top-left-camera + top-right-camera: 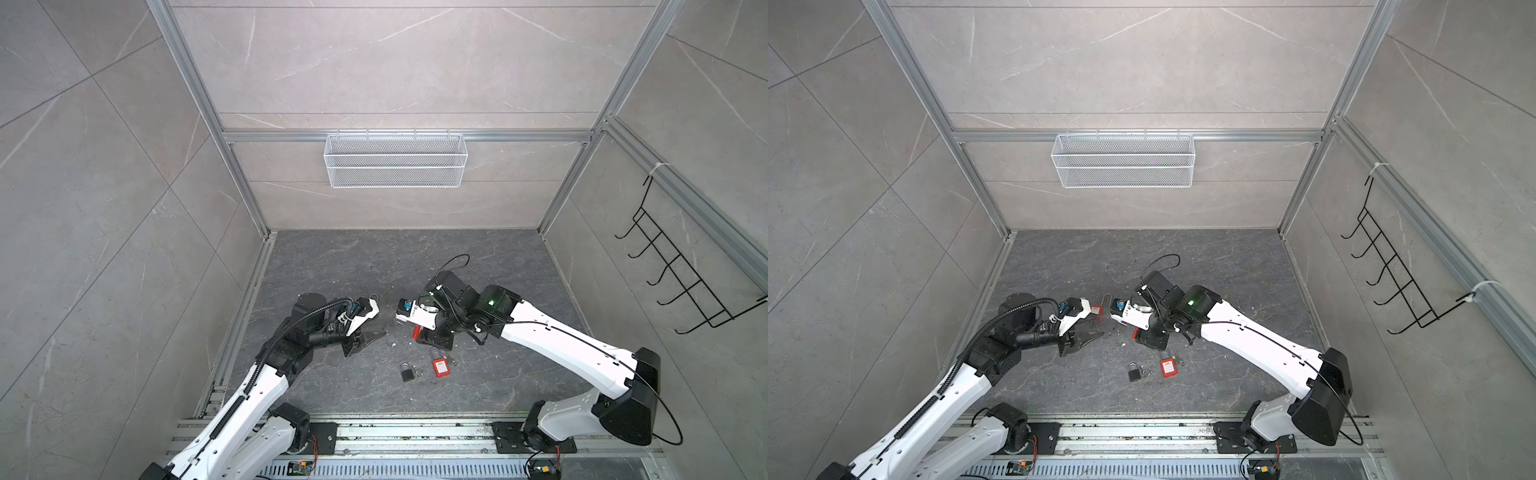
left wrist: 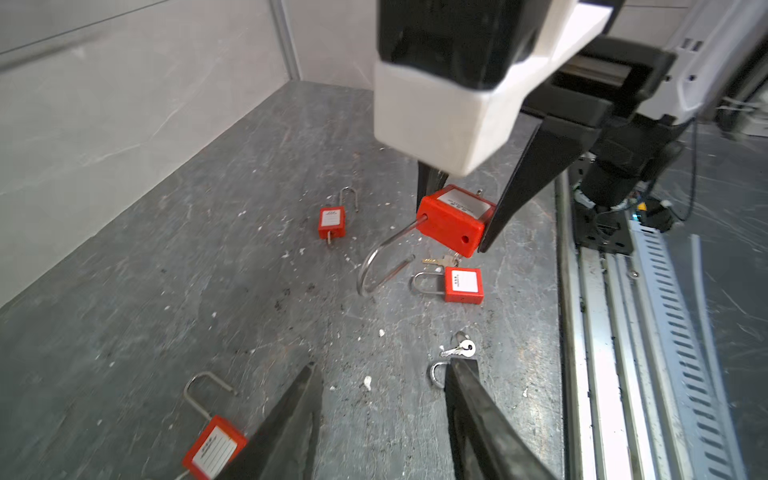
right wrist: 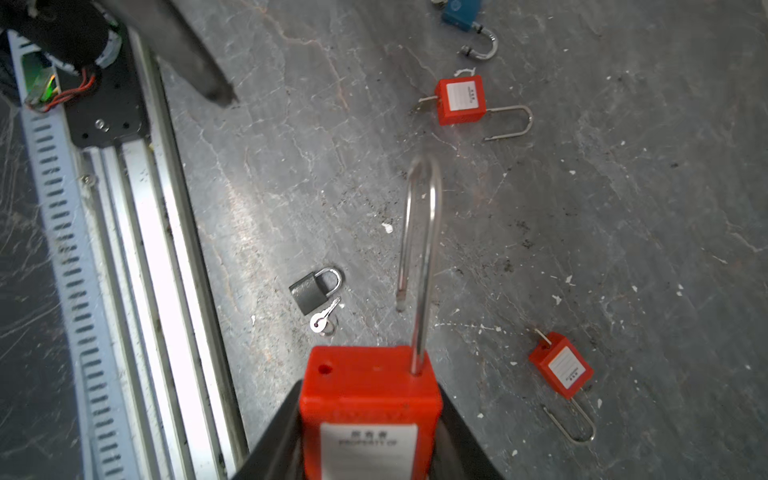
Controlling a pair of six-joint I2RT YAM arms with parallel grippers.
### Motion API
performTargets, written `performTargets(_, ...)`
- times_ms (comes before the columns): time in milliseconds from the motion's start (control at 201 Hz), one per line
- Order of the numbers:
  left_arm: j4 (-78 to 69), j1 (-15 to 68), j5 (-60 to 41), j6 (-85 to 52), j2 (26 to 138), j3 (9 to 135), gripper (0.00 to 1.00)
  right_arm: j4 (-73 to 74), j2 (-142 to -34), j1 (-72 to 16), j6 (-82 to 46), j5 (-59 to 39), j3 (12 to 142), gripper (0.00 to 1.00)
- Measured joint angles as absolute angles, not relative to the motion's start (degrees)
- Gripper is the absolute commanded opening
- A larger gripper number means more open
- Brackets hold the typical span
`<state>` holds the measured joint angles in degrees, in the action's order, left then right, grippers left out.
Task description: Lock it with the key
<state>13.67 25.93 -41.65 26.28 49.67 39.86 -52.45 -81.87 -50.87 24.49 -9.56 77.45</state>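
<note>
Gripping a red padlock (image 3: 370, 390) by its body, the R tool (image 2: 455, 222) holds it above the worktop (image 1: 332, 257), shackle (image 3: 424, 249) open w/ its free end out of the body. L tool (image 2: 382, 368) hangs nearby, jaws apart, nothing btwn them. On the worktop: a black padlock (image 3: 308, 293) w/ a silver key (image 3: 323, 319) just beside it, and a closed red lock (image 2: 463, 286) near a brass key (image 2: 438, 261). Can't tell if a key sits in the held padlock.
</note>
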Motion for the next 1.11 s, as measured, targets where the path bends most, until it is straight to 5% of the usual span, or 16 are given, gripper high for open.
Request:
performTargets(364,12.4,26.7,-52.9,29.5,56.7,42.5,0.43,-53.8,-78.7,-50.9,27.2,-13.5,76.0,0.35)
performTargets(1106,10.5,32.9,-51.2,30.9,59.9,43.0,0.16,-56.5,-78.7,-51.3,28.4,-15.8,76.0,0.33)
